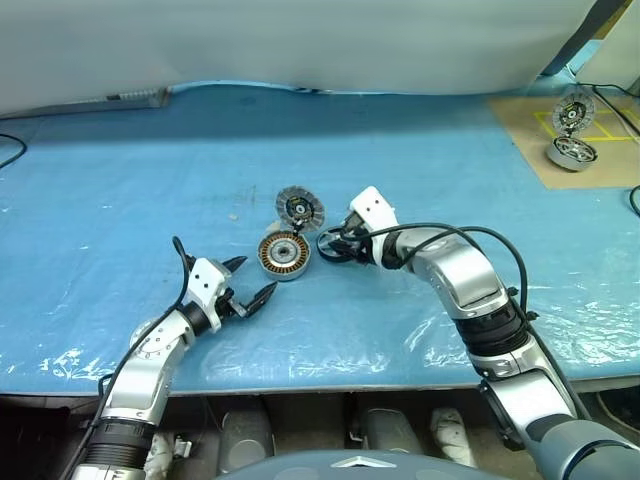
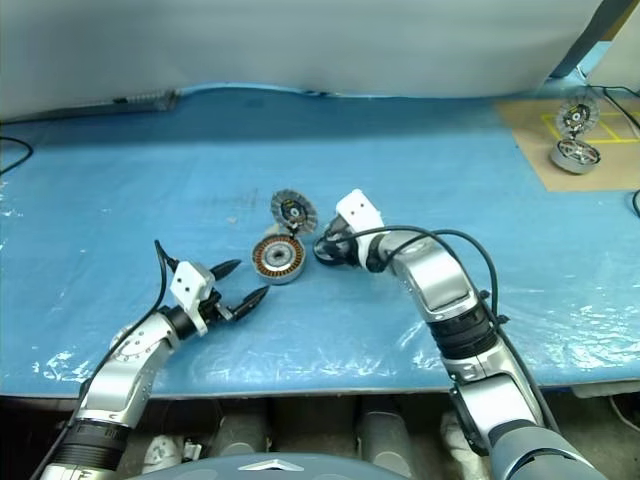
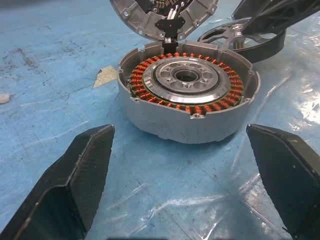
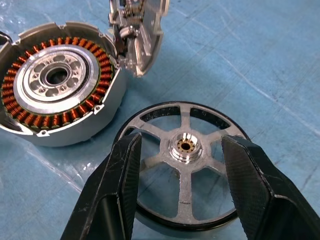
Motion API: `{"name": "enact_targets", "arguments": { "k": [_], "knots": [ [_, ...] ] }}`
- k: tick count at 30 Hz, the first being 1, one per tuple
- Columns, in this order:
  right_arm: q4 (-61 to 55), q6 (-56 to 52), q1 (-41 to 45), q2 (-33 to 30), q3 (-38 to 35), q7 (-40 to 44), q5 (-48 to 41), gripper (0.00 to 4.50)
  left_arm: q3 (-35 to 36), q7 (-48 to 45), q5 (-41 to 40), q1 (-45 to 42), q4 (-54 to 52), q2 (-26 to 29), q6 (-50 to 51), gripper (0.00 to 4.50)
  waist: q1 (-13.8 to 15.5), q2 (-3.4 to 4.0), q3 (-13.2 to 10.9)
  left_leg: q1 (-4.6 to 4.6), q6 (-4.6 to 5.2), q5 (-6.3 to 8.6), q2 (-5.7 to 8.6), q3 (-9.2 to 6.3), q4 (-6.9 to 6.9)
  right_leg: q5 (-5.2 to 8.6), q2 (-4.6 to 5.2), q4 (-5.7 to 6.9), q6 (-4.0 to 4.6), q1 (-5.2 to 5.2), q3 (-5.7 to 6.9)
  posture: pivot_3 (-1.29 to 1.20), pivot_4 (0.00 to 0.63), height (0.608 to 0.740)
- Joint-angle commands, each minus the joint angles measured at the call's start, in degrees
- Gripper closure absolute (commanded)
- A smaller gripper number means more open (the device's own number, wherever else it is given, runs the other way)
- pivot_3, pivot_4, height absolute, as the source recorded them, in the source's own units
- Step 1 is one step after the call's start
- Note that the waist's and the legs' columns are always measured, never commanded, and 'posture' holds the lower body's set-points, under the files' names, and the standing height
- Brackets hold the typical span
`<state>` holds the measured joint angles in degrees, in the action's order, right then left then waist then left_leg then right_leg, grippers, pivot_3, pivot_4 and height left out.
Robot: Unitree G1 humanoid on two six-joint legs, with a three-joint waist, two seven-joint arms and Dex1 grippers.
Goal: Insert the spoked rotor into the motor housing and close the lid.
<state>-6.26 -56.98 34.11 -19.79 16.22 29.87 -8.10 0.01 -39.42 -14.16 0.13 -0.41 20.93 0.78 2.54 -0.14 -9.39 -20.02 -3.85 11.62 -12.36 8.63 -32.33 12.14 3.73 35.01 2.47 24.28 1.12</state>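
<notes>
The motor housing [image 1: 285,256], a silver cup with copper coils, sits open on the blue sheet. Its lid [image 1: 299,208] stands tilted up at the far rim, inner face toward me. Just right of the housing, the dark spoked rotor [image 4: 186,170] lies flat on the sheet. My right gripper [image 4: 181,139] hovers over the rotor, open, its fingers [image 4: 122,175] straddling the hub without pinching it. My left gripper [image 1: 258,276] waits open, near the housing's front left side. Its fingers [image 3: 80,175] point at the housing [image 3: 185,95] and hold nothing.
A second shiny silver motor [image 1: 572,152] sits on a brown board at the far right back. A grey power strip [image 1: 135,97] lies along the back edge, and a black cable [image 1: 10,150] at the far left. The table's front edge runs close below both arms.
</notes>
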Motion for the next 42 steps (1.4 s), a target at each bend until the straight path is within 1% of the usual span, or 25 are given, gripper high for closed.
{"name": "enact_targets", "arguments": {
  "k": [1, 9, 12, 14, 15, 24, 28, 31, 33, 36, 39, 42],
  "knots": [
    [0.5, 2.7, -0.2, 0.1, 1.1, -0.4, 1.2, 1.86, 0.6, 0.4, -0.6, 0.1, -2.4, 0.2, 0.2, 0.0, 0.0, 0.0, 0.0, 0.0, 0.0, 0.0, 0.0, 0.0, 0.0, 0.0, 0.0, 0.0, 0.0, 0.0, 0.0, 0.0, 0.15, 0.74],
    [-0.1, 2.0, -2.3, -1.5, 1.9, -0.6, 2.1, 1.86, 0.4, 0.5, -0.7, 0.3, -2.9, 0.2, 0.6, 0.0, 0.0, 0.0, 0.0, 0.02, 0.0, 0.0, 0.0, 0.0, -0.02, 0.0, 0.0, 0.02, 0.0, -0.05, 0.0, 0.0, 0.15, 0.74],
    [-0.8, 1.0, -3.1, -2.4, 2.6, -0.4, 2.3, 2.44, 0.4, 0.5, -0.7, 0.3, -3.0, 0.2, 0.8, 0.0, 0.0, 0.0, 0.0, 0.03, 0.0, 0.0, 0.0, 0.0, -0.03, 0.0, 0.01, 0.02, 0.0, -0.11, 0.0, 0.0, 0.15, 0.74],
    [-1.0, 0.9, -3.3, -2.5, 2.9, -0.4, 2.3, 3.05, 0.4, 0.4, -0.7, 0.3, -3.0, 0.2, 0.9, 0.0, -0.1, -0.03, 0.0, 0.05, 0.0, 0.0, 0.0, 0.0, -0.03, 0.0, 0.01, 0.02, -0.01, -0.2, -0.01, 0.0, 0.15, 0.74],
    [-1.1, 0.8, -3.3, -2.6, 3.0, -0.5, 2.3, 3.23, 0.4, 0.4, -0.7, 0.3, -3.0, 0.1, 0.9, 0.0, -0.1, -0.07, 0.1, 0.1, 0.0, 0.0, -0.01, 0.0, -0.02, 0.0, 0.0, 0.02, -0.01, -0.25, -0.01, 0.0, 0.15, 0.74],
    [-0.4, 0.6, -3.1, -2.7, 3.9, -0.6, 2.5, 3.24, 0.5, 0.6, -0.5, 0.6, -2.6, 0.0, 0.5, 0.0, -0.1, -0.16, 0.1, 0.17, -0.01, -0.01, -0.05, 0.01, -0.02, 0.0, -0.01, 0.02, 0.0, -0.31, -0.01, 0.0, 0.15, 0.74],
    [-2.7, 0.4, -2.3, -3.1, 2.4, 0.1, 1.4, 3.24, 0.4, 0.8, -0.5, 0.7, -2.7, 0.0, 0.4, 0.0, -0.1, -0.16, 0.1, 0.17, -0.01, -0.01, -0.05, 0.01, -0.03, 0.0, -0.01, 0.02, 0.0, -0.31, 0.0, 0.0, 0.15, 0.74],
    [-8.4, -2.7, -1.0, -5.9, -0.1, 3.0, -1.2, 3.24, 0.7, 0.8, -0.7, 0.8, -2.8, 0.1, 0.3, 0.0, 0.0, -0.14, 0.1, 0.14, -0.01, -0.01, -0.04, 0.0, -0.02, 0.0, -0.01, 0.0, 0.0, -0.26, 0.0, 0.0, 0.15, 0.74],
    [-12.4, -6.6, -0.1, -7.9, -1.6, 5.4, -4.2, 3.25, 0.9, 0.7, -0.8, 0.9, -2.9, 0.2, 0.3, 0.0, 0.1, -0.14, 0.1, 0.13, -0.01, -0.01, -0.04, -0.02, -0.01, 0.0, -0.01, -0.05, 0.0, -0.19, 0.01, 0.0, 0.15, 0.74],
    [-17.1, -11.4, 0.8, -10.0, -2.2, 9.3, -8.9, 3.25, 1.1, 0.7, -0.9, 0.8, -2.9, 0.3, 0.4, 0.0, 0.1, -0.13, 0.1, 0.01, -0.02, -0.01, -0.04, -0.02, 0.03, -0.01, -0.05, -0.07, 0.0, -0.05, 0.01, 0.0, 0.15, 0.74],
    [-20.6, -15.8, 2.8, -8.3, -3.0, 12.4, -15.2, 3.25, 1.1, 0.7, -0.9, 0.6, -2.9, 0.4, 0.5, 0.0, -0.1, -0.12, 0.1, 0.01, -0.02, -0.01, -0.24, -0.02, 0.04, -0.01, -0.25, -0.11, 0.02, -0.05, -0.01, 0.0, 0.15, 0.74],
    [-22.1, -16.5, 4.4, -6.3, -1.5, 13.2, -18.2, 3.27, 1.0, 0.8, -0.9, 0.4, -3.1, 0.4, 0.7, 0.0, 0.0, -0.12, 0.1, 0.04, -0.07, -0.03, -0.43, -0.01, 0.04, -0.02, -0.42, -0.08, 0.13, -0.05, 0.0, 0.0, 0.15, 0.74]
  ]
}}
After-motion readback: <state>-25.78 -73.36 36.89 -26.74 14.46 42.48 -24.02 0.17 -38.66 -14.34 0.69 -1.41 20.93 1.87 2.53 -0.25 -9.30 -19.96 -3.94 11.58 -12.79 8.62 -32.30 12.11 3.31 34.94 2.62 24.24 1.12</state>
